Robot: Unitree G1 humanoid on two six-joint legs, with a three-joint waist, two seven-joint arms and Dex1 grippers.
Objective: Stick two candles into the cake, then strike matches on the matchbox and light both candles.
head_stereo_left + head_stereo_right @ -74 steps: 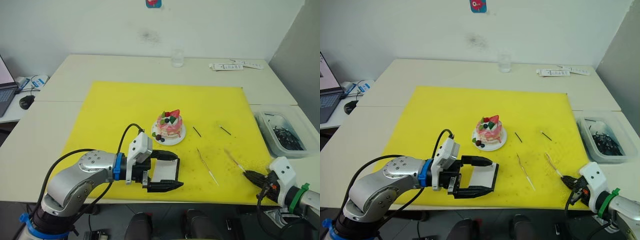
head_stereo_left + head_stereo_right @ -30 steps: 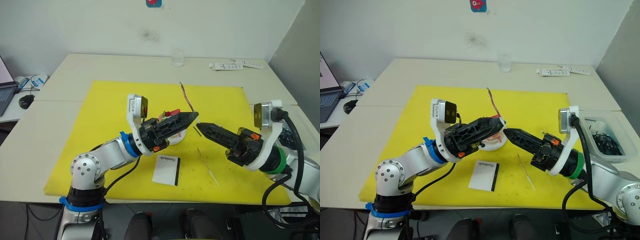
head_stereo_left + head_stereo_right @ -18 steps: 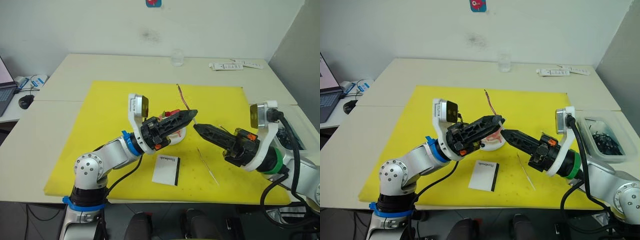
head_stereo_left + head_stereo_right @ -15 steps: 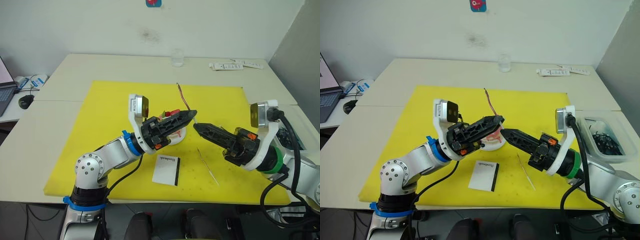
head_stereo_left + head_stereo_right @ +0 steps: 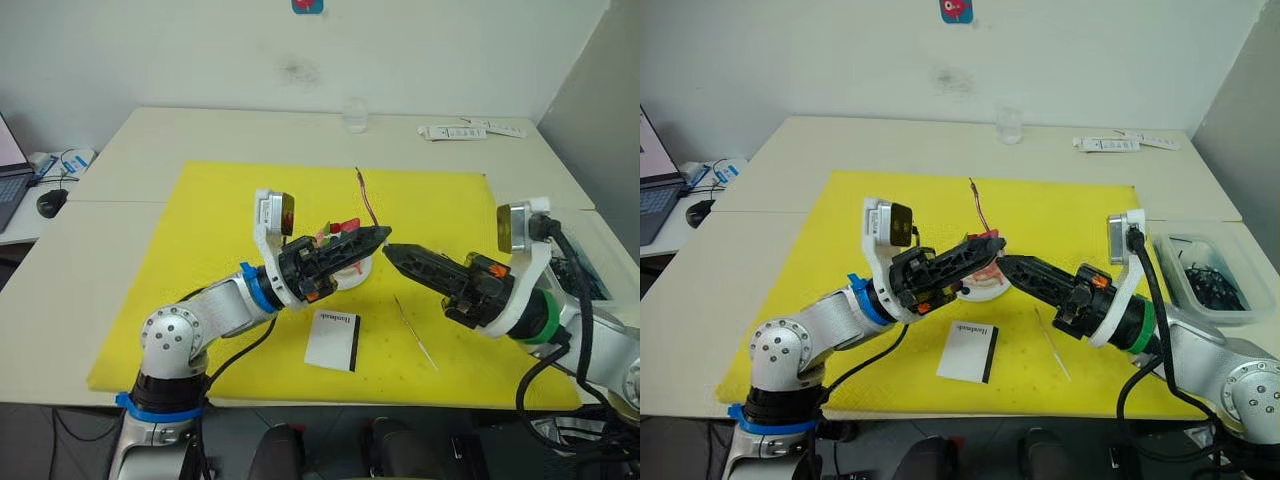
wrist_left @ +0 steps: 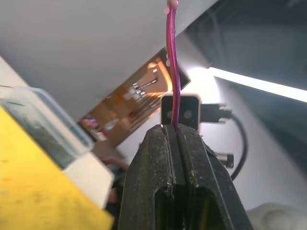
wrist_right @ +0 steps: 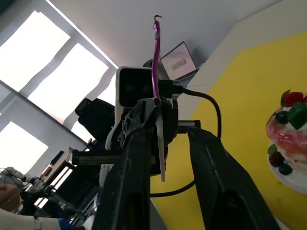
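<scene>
cake [image 5: 345, 248] mostly hidden behind the left gripper [image 5: 385, 232], matches on the mat hidden by the right arm, plastic bin [image 5: 1205, 272] partly covered, laptop [image 5: 8, 170] cut off at left edge

The room has a plain white wall [image 5: 180, 50] behind the tables, with a faint dark smudge [image 5: 297, 70] on it and a small red and blue sticker [image 5: 307, 6] at the upper edge. Several beige tables [image 5: 200, 135] stand pushed together, and a yellow mat [image 5: 220, 220] covers the middle part. On the far table there is a clear glass [image 5: 354, 115] and some white flat packets [image 5: 470, 131]. At the left side a laptop [image 5: 12, 175] and a black mouse [image 5: 50, 203] are on a lower desk. At the right side stands a clear plastic bin [image 5: 560, 265] with dark small things inside. The right wrist view shows big bright windows [image 7: 43, 62] and a pale ceiling [image 7: 192, 19]
</scene>
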